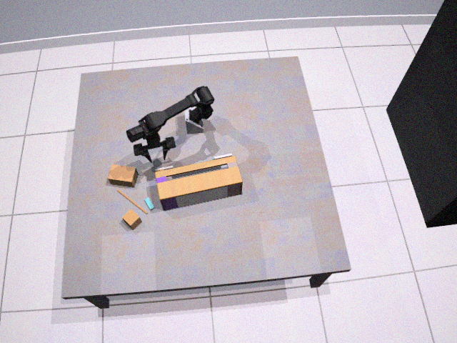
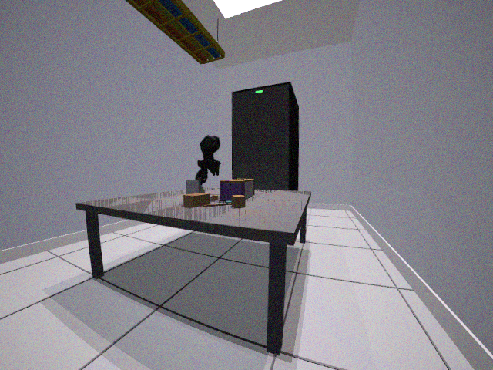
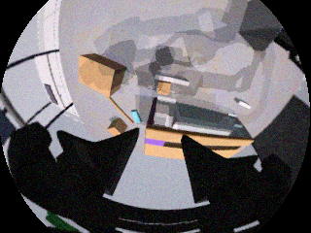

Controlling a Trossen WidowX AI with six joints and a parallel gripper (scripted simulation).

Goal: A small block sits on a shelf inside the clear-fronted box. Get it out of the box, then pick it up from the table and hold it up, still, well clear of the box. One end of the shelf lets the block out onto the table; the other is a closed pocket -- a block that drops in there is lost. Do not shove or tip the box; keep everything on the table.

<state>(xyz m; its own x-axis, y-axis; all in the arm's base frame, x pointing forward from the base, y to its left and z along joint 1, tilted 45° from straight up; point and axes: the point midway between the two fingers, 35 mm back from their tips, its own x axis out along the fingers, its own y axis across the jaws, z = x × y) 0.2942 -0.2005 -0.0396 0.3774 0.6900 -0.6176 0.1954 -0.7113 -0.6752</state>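
Note:
The box point(image 1: 201, 184) point(image 2: 232, 191) point(image 3: 165, 153) stands upright, with a slotted orange top and a purple patch point(image 1: 161, 179) point(image 3: 155, 142) at one end. A small orange-brown block point(image 2: 214, 197) point(image 3: 163, 87) appears to lie on the table just outside the clear front, near the purple end and beside a pale strip. In the top view I cannot make it out; the gripper is over that area. My gripper point(image 1: 158, 161) point(image 2: 215, 174) point(image 3: 160, 133) is open and empty, pointing down, above the table at the purple end of the box's front.
A larger wooden block point(image 1: 123, 173) point(image 2: 196, 200) point(image 3: 97, 75), a thin stick point(image 1: 131, 201) point(image 3: 121, 110), a cyan piece point(image 1: 148, 203) point(image 3: 136, 116) and a wooden cube point(image 1: 131, 218) point(image 2: 238, 200) point(image 3: 117, 126) lie beyond the purple end. Another pale strip point(image 1: 223, 156) point(image 3: 243, 103) is near the box's far end.

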